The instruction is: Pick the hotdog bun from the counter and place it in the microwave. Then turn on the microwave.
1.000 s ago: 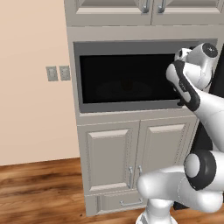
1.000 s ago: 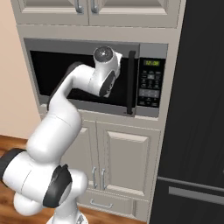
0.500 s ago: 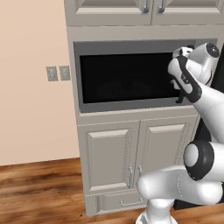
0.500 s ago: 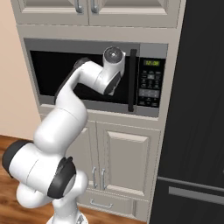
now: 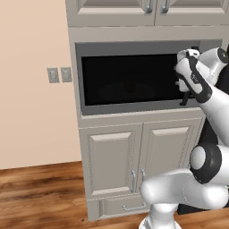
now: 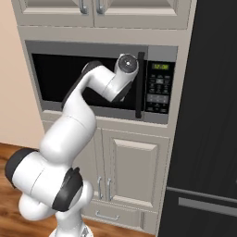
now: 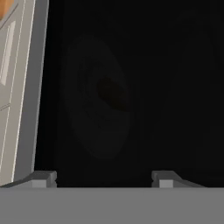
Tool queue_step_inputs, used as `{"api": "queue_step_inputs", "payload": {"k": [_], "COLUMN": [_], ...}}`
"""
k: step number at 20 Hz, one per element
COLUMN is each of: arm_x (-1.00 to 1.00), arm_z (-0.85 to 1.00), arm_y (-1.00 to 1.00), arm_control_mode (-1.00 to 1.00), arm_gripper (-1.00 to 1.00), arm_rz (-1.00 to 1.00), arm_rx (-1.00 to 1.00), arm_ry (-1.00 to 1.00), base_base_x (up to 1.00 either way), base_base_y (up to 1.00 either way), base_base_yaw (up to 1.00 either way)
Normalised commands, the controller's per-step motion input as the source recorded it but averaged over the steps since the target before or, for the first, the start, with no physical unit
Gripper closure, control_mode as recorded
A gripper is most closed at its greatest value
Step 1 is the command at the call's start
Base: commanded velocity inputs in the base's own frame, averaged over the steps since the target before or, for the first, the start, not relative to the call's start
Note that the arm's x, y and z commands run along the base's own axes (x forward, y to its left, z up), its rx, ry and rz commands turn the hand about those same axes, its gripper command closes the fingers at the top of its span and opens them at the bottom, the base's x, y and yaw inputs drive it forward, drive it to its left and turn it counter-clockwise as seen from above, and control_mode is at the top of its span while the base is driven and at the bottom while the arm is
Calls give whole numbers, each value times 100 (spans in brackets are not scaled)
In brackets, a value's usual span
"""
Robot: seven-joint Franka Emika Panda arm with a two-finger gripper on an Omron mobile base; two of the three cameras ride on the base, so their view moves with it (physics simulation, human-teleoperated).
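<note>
1. On my left base view I see a plain peach-beige wall (image 5: pixel 31 112) running down to the floor.
2. A pair of small grey wall switch plates (image 5: pixel 59 74) sits side by side on that wall, near the cabinet column.
3. The floor is warm brown wood planking (image 5: pixel 40 197) with visible grain.
4. A tall pale grey cabinet column (image 5: pixel 85 138) stands against the wall; its lower part has two raised-panel doors (image 5: pixel 138 159) with slim metal handles, and a shallow bottom drawer (image 5: pixel 123 206) beneath.
5. Above are two upper grey cabinet doors (image 6: pixel 99 9) with metal pulls.
6. On my right base view a tall black fridge (image 6: pixel 208 120) stands just beside the column.
</note>
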Motion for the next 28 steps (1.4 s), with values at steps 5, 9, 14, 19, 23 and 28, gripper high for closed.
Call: {"api": "queue_step_inputs", "payload": {"k": [5, 9, 14, 19, 23, 28], "arm_x": [28, 14, -9, -22, -30, -34], "arm_z": [-4, -7, -7, 0, 0, 0], "arm_y": [5, 5, 4, 1, 0, 0], "arm_control_mode": [-100, -100, -100, -100, -100, -100], "arm_gripper": [-100, -100, -100, -100, -100, -100], "arm_rz": [7, 3, 0, 1, 6, 7], "arm_rx": [0, 0, -1, 0, 0, 0], "arm_ry": [3, 12, 19, 3, 0, -1], "base_base_x": [0, 0, 0, 0, 0, 0], "base_base_y": [0, 0, 0, 0, 0, 0], "base_base_yaw": [0, 0, 0, 0, 0, 0]}}
